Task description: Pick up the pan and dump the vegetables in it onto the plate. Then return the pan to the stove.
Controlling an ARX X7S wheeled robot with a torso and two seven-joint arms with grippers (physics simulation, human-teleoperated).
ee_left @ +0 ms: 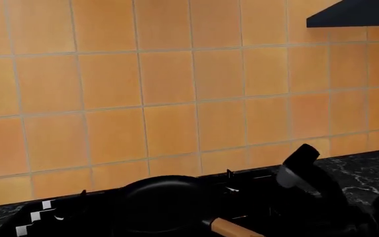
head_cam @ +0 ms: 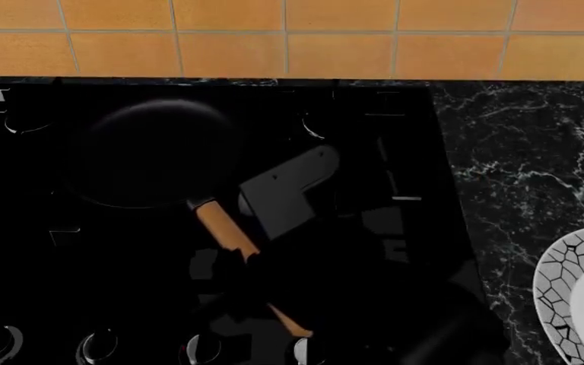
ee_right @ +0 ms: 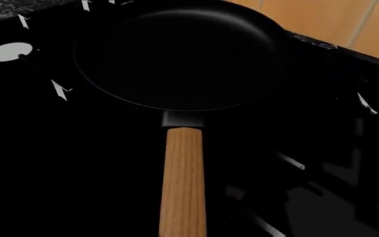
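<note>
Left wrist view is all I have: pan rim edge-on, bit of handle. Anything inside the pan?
Observer: The right wrist view looks down into the pan. Its inside is bare black, with nothing in it.
Operator: Plate anywhere?
Observer: The head view shows part of the plate at its right edge. It sits on the marble counter, right of the stove. The part in frame holds nothing.
</note>
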